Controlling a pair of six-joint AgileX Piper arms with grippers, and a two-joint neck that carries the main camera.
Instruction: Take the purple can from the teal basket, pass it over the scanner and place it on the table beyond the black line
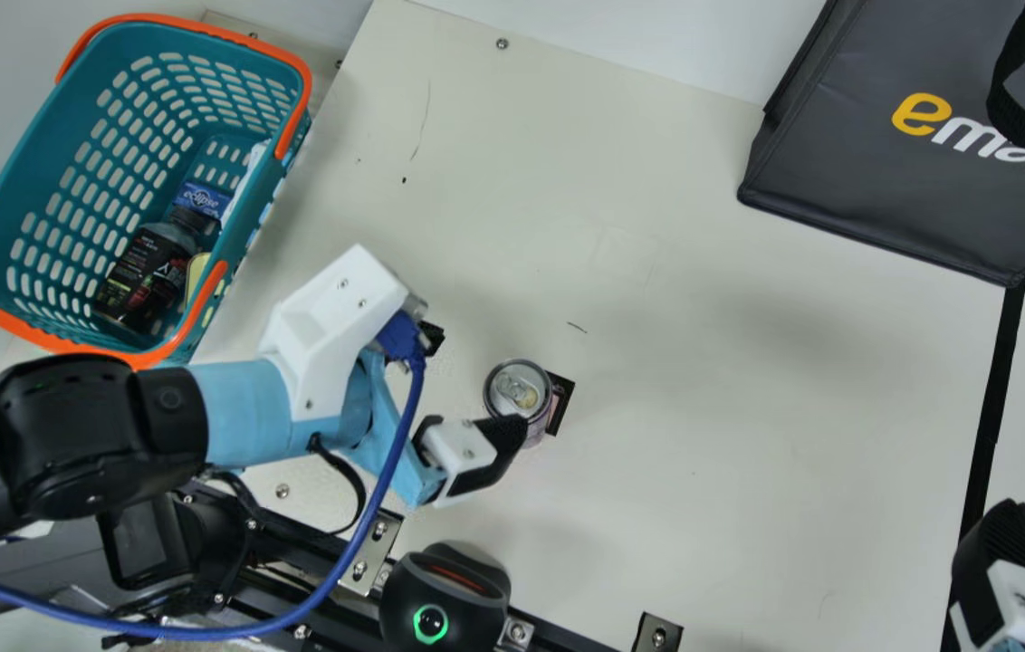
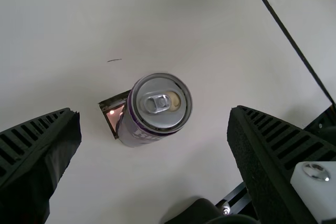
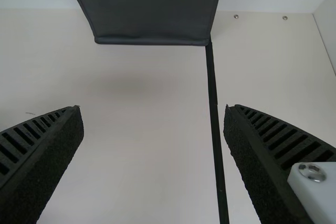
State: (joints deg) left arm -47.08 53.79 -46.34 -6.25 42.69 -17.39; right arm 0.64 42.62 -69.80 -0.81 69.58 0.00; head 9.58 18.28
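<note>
Purple can point(image 1: 514, 387), ahead of left gripper point(image 1: 480, 384), upright

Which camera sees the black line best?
The right wrist view: there the black line looks thick and runs uncovered from the bag to the picture's edge. The main view shows it too, but the right gripper hides a bit. The left wrist view shows a thin, slanting stretch.
</note>
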